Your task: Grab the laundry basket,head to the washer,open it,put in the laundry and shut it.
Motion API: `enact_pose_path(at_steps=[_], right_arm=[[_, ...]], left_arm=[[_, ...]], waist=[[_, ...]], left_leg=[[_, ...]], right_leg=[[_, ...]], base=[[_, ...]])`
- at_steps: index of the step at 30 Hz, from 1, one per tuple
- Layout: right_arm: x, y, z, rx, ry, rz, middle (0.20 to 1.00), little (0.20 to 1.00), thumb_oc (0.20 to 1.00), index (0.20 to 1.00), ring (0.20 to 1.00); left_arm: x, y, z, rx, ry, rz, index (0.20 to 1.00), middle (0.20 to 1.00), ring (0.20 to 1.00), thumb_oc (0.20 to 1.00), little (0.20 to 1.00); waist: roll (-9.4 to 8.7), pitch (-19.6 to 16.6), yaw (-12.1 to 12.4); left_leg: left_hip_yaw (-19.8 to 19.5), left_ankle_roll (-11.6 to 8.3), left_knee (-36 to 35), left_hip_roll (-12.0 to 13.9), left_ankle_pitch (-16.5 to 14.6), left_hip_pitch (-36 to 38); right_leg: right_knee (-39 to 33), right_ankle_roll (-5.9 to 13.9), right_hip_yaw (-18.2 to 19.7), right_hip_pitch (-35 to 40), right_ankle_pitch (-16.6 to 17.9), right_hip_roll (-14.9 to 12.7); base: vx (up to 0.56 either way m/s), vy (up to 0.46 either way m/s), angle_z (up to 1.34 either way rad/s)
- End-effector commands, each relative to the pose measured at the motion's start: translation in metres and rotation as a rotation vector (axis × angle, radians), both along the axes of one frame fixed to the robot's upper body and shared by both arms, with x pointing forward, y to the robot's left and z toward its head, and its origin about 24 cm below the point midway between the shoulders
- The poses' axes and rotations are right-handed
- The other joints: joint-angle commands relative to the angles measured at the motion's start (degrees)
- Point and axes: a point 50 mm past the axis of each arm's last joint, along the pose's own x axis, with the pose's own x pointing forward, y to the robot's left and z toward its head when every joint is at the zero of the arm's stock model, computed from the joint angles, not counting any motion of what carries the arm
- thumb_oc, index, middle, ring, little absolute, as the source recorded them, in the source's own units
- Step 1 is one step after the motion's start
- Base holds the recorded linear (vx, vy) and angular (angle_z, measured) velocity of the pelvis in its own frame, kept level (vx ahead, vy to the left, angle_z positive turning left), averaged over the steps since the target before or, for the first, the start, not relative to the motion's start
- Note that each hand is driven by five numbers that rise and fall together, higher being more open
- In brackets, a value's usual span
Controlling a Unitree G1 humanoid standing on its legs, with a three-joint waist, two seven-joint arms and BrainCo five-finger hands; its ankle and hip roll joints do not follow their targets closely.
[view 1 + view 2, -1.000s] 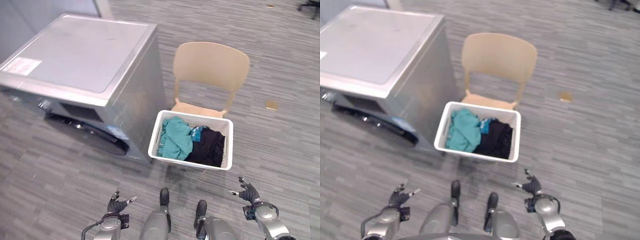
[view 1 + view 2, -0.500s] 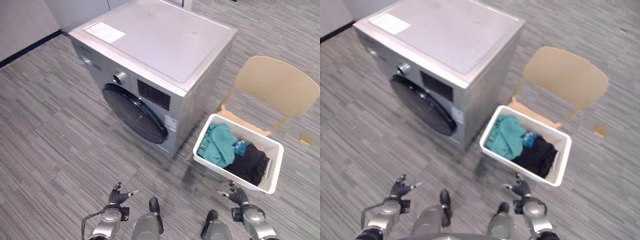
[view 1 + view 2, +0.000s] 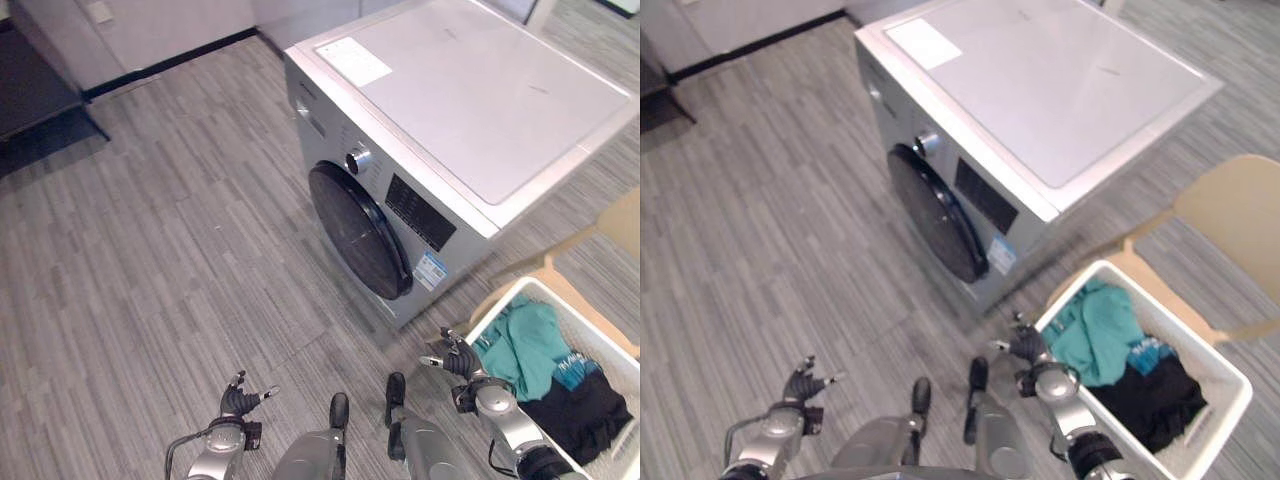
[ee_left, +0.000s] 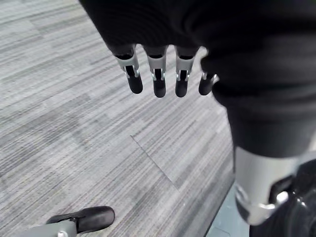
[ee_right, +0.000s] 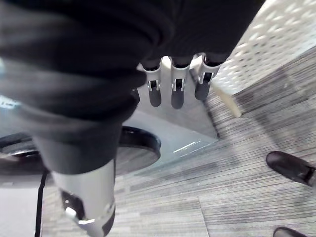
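Standing before washer (image 3: 440,150), door (image 3: 358,230) shut — laundry basket (image 3: 1200,425) with clothes (image 3: 1102,330) beside washer, on chair (image 3: 1230,235). Left robot hand (image 3: 240,400), right robot hand (image 3: 452,358) relaxed, empty — grab, loading all remain.

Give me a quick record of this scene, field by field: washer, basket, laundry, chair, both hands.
washer: silver front-loader, dark round door shut
laundry basket: white, on the tan chair, beside the washer
laundry: teal garment and black garment in the basket
chair: tan, behind the basket
left hand: open, low over the floor
right hand: open, by the basket's near corner
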Motion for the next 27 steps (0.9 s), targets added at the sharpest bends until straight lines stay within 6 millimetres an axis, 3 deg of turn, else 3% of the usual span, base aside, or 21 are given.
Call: enact_pose_path(at_steps=[1, 5, 7, 8, 13, 17, 23, 27], right_arm=[[0.015, 0.005, 0.023, -0.021, -0.126, 0.083, 1.000, 1.000, 1.000, 1.000, 1.000], [0.041, 0.006, 0.058, -0.074, -0.294, 0.088, 1.000, 1.000, 1.000, 1.000, 1.000], [0.045, 0.006, 0.064, -0.075, -0.321, 0.088, 1.000, 1.000, 1.000, 1.000, 1.000], [0.055, 0.002, 0.077, -0.096, -0.381, 0.067, 1.000, 1.000, 1.000, 1.000, 1.000], [0.075, -0.014, 0.104, -0.093, -0.483, -0.052, 1.000, 1.000, 1.000, 1.000, 1.000], [0.088, -0.017, 0.119, -0.093, -0.530, -0.096, 1.000, 1.000, 1.000, 1.000, 1.000], [0.107, -0.008, 0.157, -0.118, -0.709, -0.191, 1.000, 1.000, 1.000, 1.000, 1.000], [0.110, 0.000, 0.165, -0.093, -0.753, -0.220, 1.000, 1.000, 1.000, 1.000, 1.000]], left_arm=[[0.019, 0.000, 0.012, 0.046, -0.074, -0.059, 1.000, 1.000, 1.000, 1.000, 1.000], [0.023, -0.005, 0.013, 0.046, -0.091, -0.077, 1.000, 1.000, 1.000, 1.000, 1.000], [0.023, -0.006, 0.014, 0.048, -0.097, -0.082, 1.000, 1.000, 1.000, 1.000, 1.000], [0.022, -0.007, 0.014, 0.049, -0.099, -0.092, 1.000, 1.000, 1.000, 1.000, 1.000], [0.029, -0.014, 0.016, 0.050, -0.113, -0.138, 1.000, 1.000, 1.000, 1.000, 1.000], [0.034, -0.016, 0.019, 0.051, -0.132, -0.155, 1.000, 1.000, 1.000, 1.000, 1.000], [0.042, -0.025, 0.024, 0.046, -0.173, -0.153, 1.000, 1.000, 1.000, 1.000, 1.000], [0.050, -0.029, 0.029, 0.049, -0.211, -0.148, 1.000, 1.000, 1.000, 1.000, 1.000]], waist=[[-0.27, -1.06, 0.61], [0.99, -0.55, 1.76], [1.14, -0.36, 2.05], [1.67, 0.41, 2.90], [2.30, 1.76, 3.93], [2.41, 2.61, 4.47], [2.75, 4.04, 5.73], [3.13, 5.10, 6.13]], left_leg=[[0.77, -2.59, 4.06, 1.49, -2.70, -2.46], [-1.29, -3.62, 4.02, 1.55, -1.33, -5.11], [-1.65, -3.78, 4.11, 1.58, -1.12, -5.62], [-2.44, -4.29, 4.32, 1.60, -0.65, -6.59], [-2.62, -5.19, 4.53, 1.62, 0.72, -10.51], [-1.09, -5.31, 4.66, 2.26, 0.91, -12.07], [-0.84, -4.68, 4.47, 1.83, 1.09, -13.74], [-1.08, -4.22, 4.47, 1.21, 0.86, -13.75]], right_leg=[[2.84, 3.75, -0.25, 1.35, -8.73, -0.87], [1.82, 3.26, -4.19, 1.11, -9.05, -1.86], [1.79, 3.19, -4.85, 1.03, -9.09, -2.00], [2.04, 2.94, -6.07, 0.80, -9.42, -2.17], [1.25, 3.02, -9.94, -0.81, -9.15, -3.39], [0.98, 3.14, -10.80, -1.71, -8.61, -3.77], [1.73, 3.38, -10.01, -3.60, -8.43, -4.22], [2.42, 3.43, -9.55, -3.93, -8.73, -4.60]], base=[[0.02, -0.111, 0.37], [-0.03, -0.103, 0.51], [-0.04, -0.055, 0.41], [-0.05, -0.075, 0.45], [-0.05, -0.054, 0.46], [-0.02, -0.001, 0.39], [0.03, 0.083, -0.02], [0.03, 0.088, 0.01]])
